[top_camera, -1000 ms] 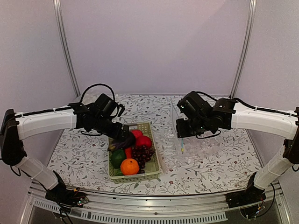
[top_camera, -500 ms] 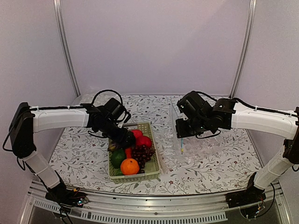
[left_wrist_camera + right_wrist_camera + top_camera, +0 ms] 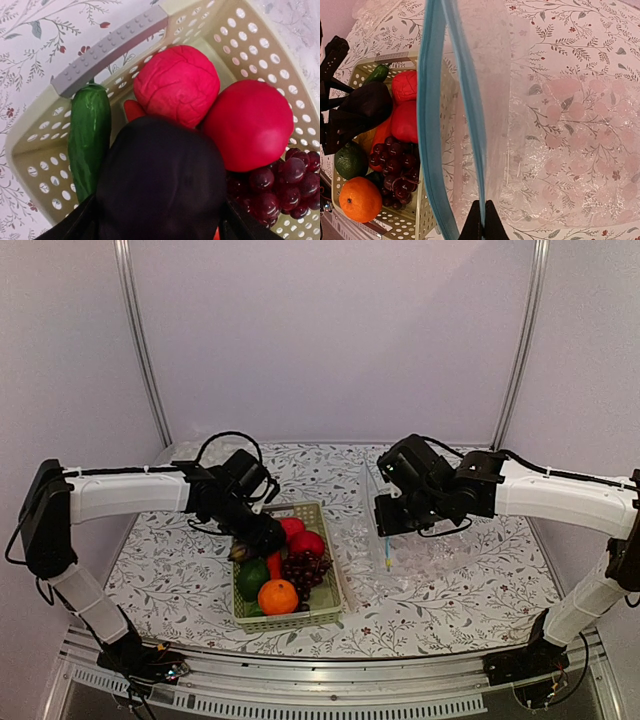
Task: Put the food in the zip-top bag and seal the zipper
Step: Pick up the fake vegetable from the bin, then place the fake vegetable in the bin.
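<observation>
**Jaws around the eggplant, bag pinched upright**

Left jaws sit either side of the eggplant [image 3: 160,180] in the basket [image 3: 260,45], lower left of centre in the top view. We cannot tell if they grip it. Right jaws are pinched tight on the zipper [image 3: 427,100], holding the zip-top bag [image 3: 490,75] upright just right of the basket, its mouth parted.

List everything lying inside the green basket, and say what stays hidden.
Seen in the basket: an eggplant, a cucumber, two red fruits, grapes, an orange, a green fruit and a carrot. Hidden: part of the carrot and anything beneath the eggplant and grapes.
</observation>
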Controlling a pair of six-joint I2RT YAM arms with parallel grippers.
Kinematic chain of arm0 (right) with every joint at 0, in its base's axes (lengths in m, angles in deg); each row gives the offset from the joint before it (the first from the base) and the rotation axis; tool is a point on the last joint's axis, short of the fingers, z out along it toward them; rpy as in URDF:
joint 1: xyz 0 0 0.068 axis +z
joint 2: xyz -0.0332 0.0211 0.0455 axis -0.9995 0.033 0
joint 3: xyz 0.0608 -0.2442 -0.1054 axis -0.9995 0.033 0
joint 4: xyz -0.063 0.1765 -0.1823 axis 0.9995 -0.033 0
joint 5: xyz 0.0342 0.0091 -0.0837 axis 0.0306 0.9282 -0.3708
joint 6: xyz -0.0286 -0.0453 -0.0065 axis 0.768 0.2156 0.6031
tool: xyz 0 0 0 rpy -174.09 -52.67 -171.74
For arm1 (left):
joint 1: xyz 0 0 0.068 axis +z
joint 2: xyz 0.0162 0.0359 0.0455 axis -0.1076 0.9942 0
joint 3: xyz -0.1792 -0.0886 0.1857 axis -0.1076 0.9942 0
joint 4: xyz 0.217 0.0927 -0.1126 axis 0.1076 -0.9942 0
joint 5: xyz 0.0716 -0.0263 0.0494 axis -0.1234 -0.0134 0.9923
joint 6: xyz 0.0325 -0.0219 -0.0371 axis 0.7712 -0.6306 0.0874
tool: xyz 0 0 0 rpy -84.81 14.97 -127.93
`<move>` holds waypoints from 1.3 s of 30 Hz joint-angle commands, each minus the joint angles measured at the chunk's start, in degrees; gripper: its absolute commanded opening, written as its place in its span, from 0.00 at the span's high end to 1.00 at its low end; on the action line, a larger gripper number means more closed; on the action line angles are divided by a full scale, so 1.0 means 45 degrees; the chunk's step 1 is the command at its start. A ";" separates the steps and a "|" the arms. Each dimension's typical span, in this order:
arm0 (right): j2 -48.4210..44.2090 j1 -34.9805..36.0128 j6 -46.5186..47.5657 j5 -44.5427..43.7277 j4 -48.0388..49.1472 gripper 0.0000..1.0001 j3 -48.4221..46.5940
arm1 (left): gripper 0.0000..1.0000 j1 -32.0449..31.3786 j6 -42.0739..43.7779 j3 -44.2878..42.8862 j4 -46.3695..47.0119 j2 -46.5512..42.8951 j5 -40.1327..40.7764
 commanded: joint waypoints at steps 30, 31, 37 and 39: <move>-0.0543 0.0101 0.0887 0.2044 0.2137 1.00 0.0336 | 0.33 -0.2335 -0.6110 0.1358 1.3996 -0.2659 -0.4255; -0.0544 0.0111 0.0898 0.2069 0.2154 1.00 0.0336 | 0.34 -0.2436 -0.6115 0.1553 1.4761 -0.2527 -0.4038; -0.0636 0.0099 0.0789 0.2367 0.2211 1.00 0.0287 | 0.34 -0.2856 -0.5869 0.1711 1.5541 -0.1972 -0.2154; -0.0762 0.0108 0.0727 0.2244 0.2165 1.00 0.0333 | 0.35 -0.2881 -0.6006 0.1991 1.5217 -0.2121 -0.1453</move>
